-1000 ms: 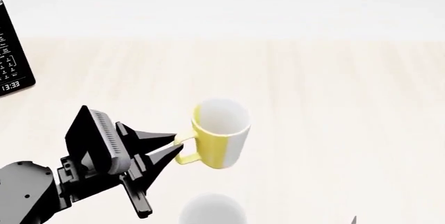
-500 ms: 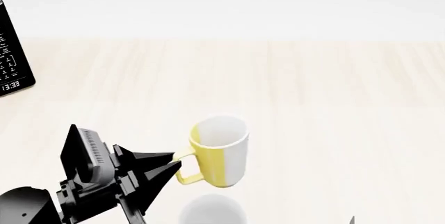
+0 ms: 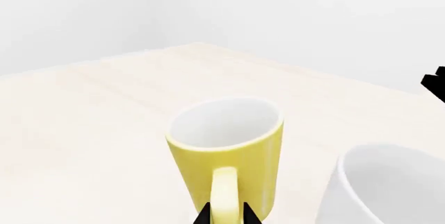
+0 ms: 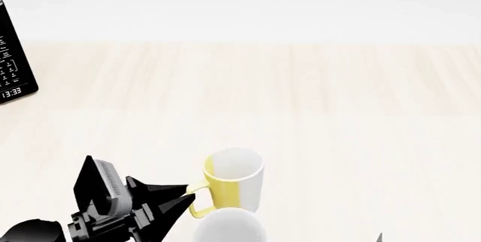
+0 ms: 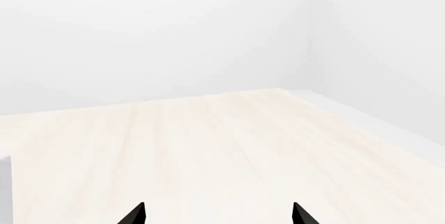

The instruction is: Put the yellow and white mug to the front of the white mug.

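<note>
Left gripper (image 4: 188, 198) is pinched on the yellow loop handle of the yellow and white mug (image 4: 231, 181); in the left wrist view its two black fingertips (image 3: 204, 216) sit on either side of the handle, pressed against it. Mug stands upright, mouth open upward, white interior visible. In the head view, its yellow side faces the gripper and its white panel faces away to the right.

White mug (image 4: 230, 226) shows only as a rounded rim at the bottom edge of the head view, directly nearer the robot than the yellow and white mug. The two overlap in that view; contact cannot be judged there. In the left wrist view the white mug (image 3: 389, 187) sits just beside the yellow and white mug (image 3: 230, 153), with a narrow strip of table visible between them.

Right gripper (image 5: 219, 214): only two black fingertips show at the edge of the right wrist view, spread wide apart with nothing between them, over bare tabletop.

Table (image 4: 338, 118) is pale wood grain. A black panel with white digits (image 4: 13, 56) sits at the far left edge of the head view.
</note>
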### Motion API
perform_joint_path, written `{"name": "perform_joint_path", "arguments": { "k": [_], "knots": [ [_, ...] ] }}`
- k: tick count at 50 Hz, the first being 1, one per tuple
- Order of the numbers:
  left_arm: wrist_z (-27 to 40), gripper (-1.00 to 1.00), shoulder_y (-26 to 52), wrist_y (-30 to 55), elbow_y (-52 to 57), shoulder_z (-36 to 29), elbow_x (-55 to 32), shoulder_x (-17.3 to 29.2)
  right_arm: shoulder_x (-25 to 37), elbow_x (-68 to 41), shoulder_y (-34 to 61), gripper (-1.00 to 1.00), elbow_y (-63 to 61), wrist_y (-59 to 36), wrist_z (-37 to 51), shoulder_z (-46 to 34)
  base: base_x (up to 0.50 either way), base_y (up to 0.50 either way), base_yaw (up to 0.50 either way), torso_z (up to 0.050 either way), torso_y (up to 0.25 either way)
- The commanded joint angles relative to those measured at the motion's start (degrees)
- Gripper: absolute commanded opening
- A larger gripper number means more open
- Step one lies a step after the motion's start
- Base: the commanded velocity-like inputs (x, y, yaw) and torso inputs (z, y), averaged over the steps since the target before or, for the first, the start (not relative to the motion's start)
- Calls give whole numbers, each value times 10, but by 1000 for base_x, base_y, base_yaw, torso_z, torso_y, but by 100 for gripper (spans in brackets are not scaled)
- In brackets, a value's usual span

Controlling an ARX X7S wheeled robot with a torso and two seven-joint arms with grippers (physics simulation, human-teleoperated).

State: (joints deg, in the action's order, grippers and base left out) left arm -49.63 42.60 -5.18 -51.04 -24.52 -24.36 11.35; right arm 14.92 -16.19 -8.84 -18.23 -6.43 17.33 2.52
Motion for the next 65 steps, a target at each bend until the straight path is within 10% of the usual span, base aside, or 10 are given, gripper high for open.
{"name": "perform_joint_path", "arguments": {
  "k": [1,65],
  "knots": [
    [-5,-100,13,-52,-67,-2,13,-15,3,-1,-1,100,-2,1,3,-1,0,0,0,0,0],
    [-35,-100,3,-232,-204,-9,37,-44,14,-10,-2,100,-7,3,15,-12,0,0,0,0,0]
  ]
}}
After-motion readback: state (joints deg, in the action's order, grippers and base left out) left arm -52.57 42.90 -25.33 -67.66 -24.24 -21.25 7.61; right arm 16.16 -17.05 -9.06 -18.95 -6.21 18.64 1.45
